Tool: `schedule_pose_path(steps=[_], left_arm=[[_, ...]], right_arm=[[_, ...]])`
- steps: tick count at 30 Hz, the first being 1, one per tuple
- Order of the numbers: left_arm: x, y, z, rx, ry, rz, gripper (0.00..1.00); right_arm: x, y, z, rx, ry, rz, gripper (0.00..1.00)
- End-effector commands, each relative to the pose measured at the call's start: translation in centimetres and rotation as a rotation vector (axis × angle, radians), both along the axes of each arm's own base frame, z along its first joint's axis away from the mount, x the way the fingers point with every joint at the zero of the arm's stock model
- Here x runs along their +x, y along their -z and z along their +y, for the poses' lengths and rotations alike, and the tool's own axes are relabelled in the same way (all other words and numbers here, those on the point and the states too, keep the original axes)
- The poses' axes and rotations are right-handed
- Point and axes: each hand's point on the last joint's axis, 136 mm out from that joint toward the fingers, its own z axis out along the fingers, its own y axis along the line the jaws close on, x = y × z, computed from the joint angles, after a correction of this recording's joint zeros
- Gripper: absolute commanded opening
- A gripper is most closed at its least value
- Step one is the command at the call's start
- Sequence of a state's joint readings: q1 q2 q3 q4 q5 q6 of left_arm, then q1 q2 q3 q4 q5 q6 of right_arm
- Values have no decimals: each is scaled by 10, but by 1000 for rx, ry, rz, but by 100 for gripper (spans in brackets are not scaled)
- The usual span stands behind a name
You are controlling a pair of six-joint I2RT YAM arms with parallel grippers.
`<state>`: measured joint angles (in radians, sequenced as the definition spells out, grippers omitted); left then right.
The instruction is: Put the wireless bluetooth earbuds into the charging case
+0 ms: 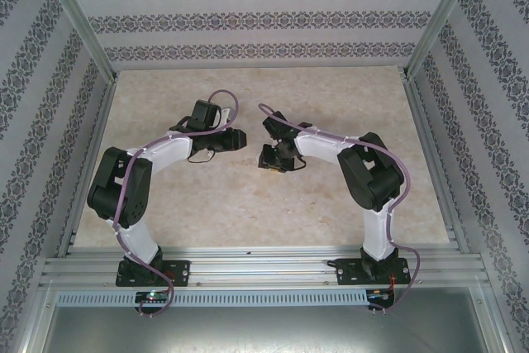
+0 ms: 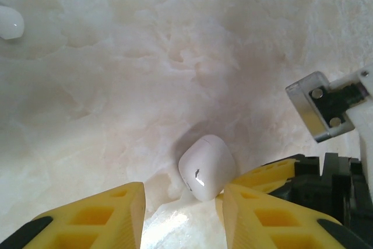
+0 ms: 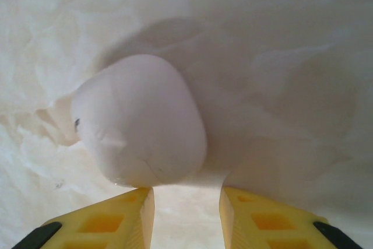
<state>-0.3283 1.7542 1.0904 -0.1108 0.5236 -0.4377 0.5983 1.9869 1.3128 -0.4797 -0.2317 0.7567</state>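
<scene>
The left tool and right tool stand part-open and empty, left and right of the closed-looking charging case at the desk's middle, so one should pin it steady while the other prises it open.

Arms: two, left arm and right arm.
Grippers: two, left gripper and right gripper; two yellow fingers each.
White cases: one in left wrist view, one in right wrist view; same case or two, cannot tell.
Small white thing at frame edge: one, cut off, bud or case unclear.
Table: one.
</scene>
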Motion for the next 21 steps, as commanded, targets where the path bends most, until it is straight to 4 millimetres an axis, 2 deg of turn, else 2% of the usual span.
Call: schedule_pose_path(steps=[1, 8, 12, 17, 21], left_arm=[[-3, -3, -8, -13, 29, -22, 39], [-4, -1, -8, -9, 36, -24, 39], [-4, -2, -8, -15, 36, -27, 39], [-9, 2, -7, -18, 38, -22, 39], [-19, 5, -3, -10, 36, -21, 40]], right_arm=[[2, -11, -19, -55, 21, -29, 36], [5, -32, -22, -46, 45, -60, 39], [5, -39, -16, -37, 53, -60, 46], [9, -38, -8, -73, 18, -57, 58], [16, -36, -10, -147, -45, -60, 64]])
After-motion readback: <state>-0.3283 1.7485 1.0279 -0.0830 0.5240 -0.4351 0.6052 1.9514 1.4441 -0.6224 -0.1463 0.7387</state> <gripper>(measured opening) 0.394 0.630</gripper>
